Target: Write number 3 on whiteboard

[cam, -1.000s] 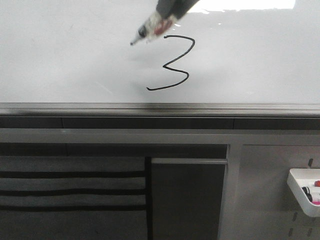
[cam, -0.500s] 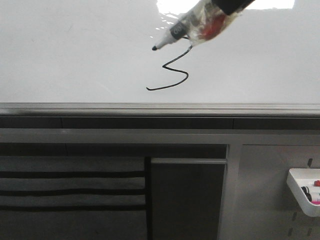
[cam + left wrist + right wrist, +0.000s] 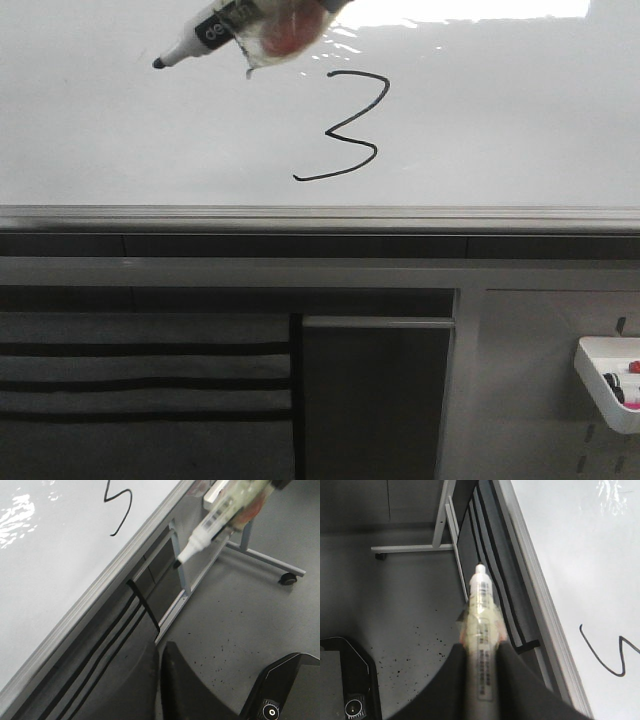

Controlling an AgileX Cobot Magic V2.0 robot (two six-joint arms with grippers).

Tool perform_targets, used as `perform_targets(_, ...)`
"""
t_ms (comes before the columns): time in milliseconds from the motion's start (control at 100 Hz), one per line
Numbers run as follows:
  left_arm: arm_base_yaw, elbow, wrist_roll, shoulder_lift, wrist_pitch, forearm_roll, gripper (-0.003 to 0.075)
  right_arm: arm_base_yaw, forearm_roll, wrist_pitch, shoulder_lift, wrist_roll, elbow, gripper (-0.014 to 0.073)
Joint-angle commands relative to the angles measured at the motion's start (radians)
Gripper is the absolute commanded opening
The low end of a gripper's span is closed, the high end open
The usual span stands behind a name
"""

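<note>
The number 3 (image 3: 350, 125) is drawn in thin black line on the wide white whiteboard (image 3: 500, 130), above its grey rail (image 3: 320, 215). My right gripper (image 3: 481, 650) is shut on a white marker (image 3: 481, 610) wrapped in clear tape. In the front view the marker (image 3: 215, 30) hangs near the top, up and left of the 3, with its black tip (image 3: 158, 63) pointing left. I cannot tell whether the tip touches the board. My left gripper (image 3: 159, 650) is shut and empty, out of the front view. The marker (image 3: 210, 527) also shows in the left wrist view.
A white tray (image 3: 610, 385) with markers hangs on the grey pegboard panel at the lower right. Below the board are black bands (image 3: 140, 385) and a dark panel. The board's stand has a leg with a caster (image 3: 287, 578) on the speckled floor.
The marker has swung from over the top of the 3 to the upper left. The whole 3 shows again and is unchanged.
</note>
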Motion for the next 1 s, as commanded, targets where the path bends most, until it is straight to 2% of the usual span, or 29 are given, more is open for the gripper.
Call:
perform_targets(0,-0.001,-0.069,0.025,0.035,-0.077,-0.054,-0.0018,0.005,0.004,-0.08,-0.008,-0.015,-0.025,-0.0011)
perform_targets(250,-0.001,-0.1,0.025,0.104,-0.138,-0.054,-0.0018,0.005,0.004,-0.078,0.002,-0.015,-0.025,-0.0011)
perform_targets(560,-0.001,-0.1,0.025,0.147,-0.143,-0.068,-0.0018,0.005,-0.004,-0.131,0.003,-0.029,-0.025,-0.0011)
perform_targets(680,-0.001,-0.1,0.098,0.149,-0.141,-0.069,-0.0008,0.005,-0.004,-0.144,0.007,-0.068,-0.025,-0.0011)
perform_targets(770,-0.014,-0.102,0.173,0.149,-0.145,-0.072,0.0066,0.005,-0.004,-0.151,0.008,-0.068,-0.025,-0.0011)
perform_targets(920,-0.065,-0.104,0.296,0.153,-0.188,-0.075,0.0335,0.005,-0.004,-0.151,0.008,-0.068,-0.025,-0.0011)
perform_targets(990,-0.089,-0.104,0.36,0.159,-0.22,-0.075,0.041,0.006,-0.004,-0.152,0.008,-0.068,-0.025,-0.0011)
